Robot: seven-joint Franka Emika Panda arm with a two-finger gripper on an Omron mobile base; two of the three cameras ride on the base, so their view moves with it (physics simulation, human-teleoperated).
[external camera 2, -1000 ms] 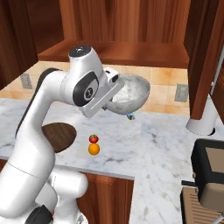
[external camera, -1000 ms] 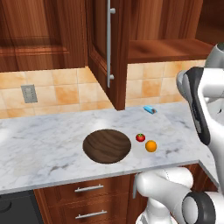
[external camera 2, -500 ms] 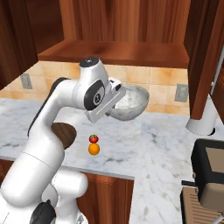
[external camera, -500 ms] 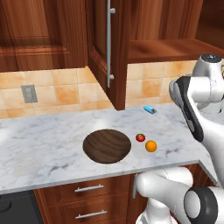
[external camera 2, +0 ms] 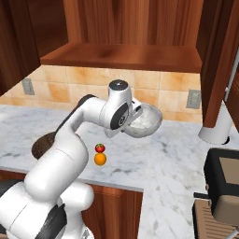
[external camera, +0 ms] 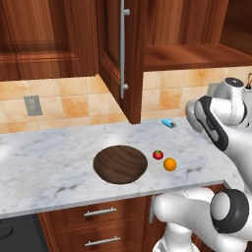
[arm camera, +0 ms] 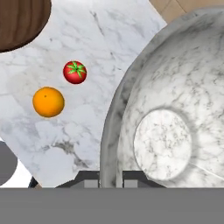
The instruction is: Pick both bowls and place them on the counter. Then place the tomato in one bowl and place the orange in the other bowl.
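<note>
Item: tool [arm camera: 110, 179], jaws clamped on the thick rim of the grey-white marbled bowl [external camera 2: 144, 122], one fingertip either side of the wall in the hand view. Bowl carried clear of the marble surface [external camera 2: 177, 163], tilted, hollow facing partly sideways; not yet set down.

Item: tomato [arm camera: 75, 72], red with green stem top, on the surface below and to one side of the tool, just beside the orange [arm camera: 48, 101]; the two lie close together but apart (in the right base view they sit under the arm's wrist).

Item: dark brown wooden bowl [external camera: 120, 164], already resting on the surface, beyond the fruit from the tool, near them without touching.

Risks, judged: a pinch on one rim edge leaves the heavy-looking bowl hanging off-centre, so it could pivot or slip in the jaws on the way down. Landed still tilted, it may rock, roll on its round base, or tip. Lowered too near the fruit, it could knock tomato or orange, which would roll, perhaps toward the surface's front edge.

Surroundings: small blue object [external camera: 168, 123] at the back of the surface; open cabinet door [external camera: 118, 59] and wooden shelf [external camera 2: 126, 55] overhead; coffee machine [external camera 2: 223, 186] farther off. Bare marble lies directly under the tool, so nothing appears to block the set-down.
</note>
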